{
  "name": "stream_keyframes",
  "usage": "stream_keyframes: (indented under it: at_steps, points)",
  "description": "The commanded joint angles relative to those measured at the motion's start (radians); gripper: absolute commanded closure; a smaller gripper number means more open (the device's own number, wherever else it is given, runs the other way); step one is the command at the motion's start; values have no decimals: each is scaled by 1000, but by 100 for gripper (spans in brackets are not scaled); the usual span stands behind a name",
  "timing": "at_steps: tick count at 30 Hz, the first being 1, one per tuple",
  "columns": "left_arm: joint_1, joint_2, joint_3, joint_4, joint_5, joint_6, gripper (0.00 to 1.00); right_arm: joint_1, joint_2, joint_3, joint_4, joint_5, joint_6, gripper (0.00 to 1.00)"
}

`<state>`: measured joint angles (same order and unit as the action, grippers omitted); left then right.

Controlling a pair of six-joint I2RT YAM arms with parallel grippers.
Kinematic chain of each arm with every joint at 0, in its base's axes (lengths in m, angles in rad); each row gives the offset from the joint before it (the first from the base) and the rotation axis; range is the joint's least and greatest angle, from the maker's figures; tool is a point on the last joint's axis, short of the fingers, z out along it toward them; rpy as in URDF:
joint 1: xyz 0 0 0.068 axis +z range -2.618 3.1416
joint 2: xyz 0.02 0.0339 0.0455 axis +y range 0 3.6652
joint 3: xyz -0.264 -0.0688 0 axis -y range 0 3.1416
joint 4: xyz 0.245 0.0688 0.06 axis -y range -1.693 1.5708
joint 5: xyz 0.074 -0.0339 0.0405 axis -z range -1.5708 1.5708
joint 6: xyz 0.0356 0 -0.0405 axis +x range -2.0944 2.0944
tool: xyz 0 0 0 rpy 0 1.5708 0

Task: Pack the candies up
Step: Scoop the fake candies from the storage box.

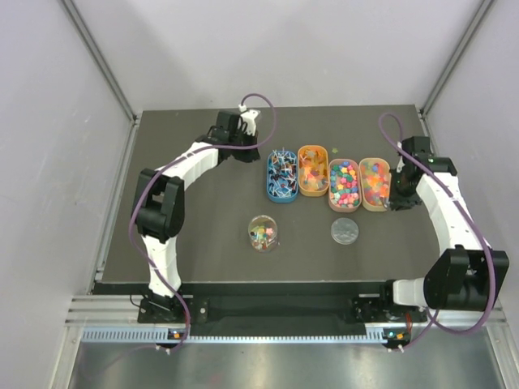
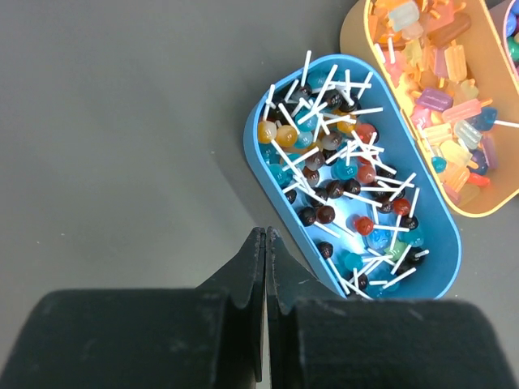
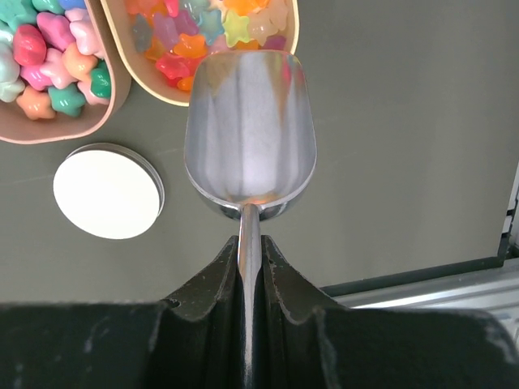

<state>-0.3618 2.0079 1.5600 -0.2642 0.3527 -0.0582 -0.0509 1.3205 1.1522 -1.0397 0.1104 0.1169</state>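
Observation:
The candies fill four oval trays in a row: lollipops in the blue tray [image 1: 281,176] [image 2: 349,174], popsicle shapes in the orange tray [image 1: 313,169] [image 2: 442,89], and star shapes in the pink tray [image 1: 344,184] [image 3: 49,57] and the tan tray [image 1: 374,183] [image 3: 203,32]. My right gripper [image 1: 399,198] [image 3: 250,241] is shut on the handle of an empty metal scoop [image 3: 250,130]. The scoop's lip reaches the near end of the tan tray. My left gripper [image 1: 243,150] [image 2: 266,235] is shut and empty, just left of the blue tray.
A clear round jar [image 1: 263,232] holding a few candies stands in front of the trays. Its round lid [image 1: 344,231] [image 3: 107,191] lies flat to its right. The mat's front edge and metal rail [image 3: 454,279] show to the right of the scoop.

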Motion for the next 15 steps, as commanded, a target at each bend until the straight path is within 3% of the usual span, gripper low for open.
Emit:
stream_keyframes:
  at_steps: [1, 15]
  points:
    - [-2, -80, -11, 57, 25, -12, 100, -14, 31, 10, 9, -6, 7, 100]
    - [0, -70, -25, 56, 26, -20, 100, -14, 167, -14, 26, -40, 13, 100]
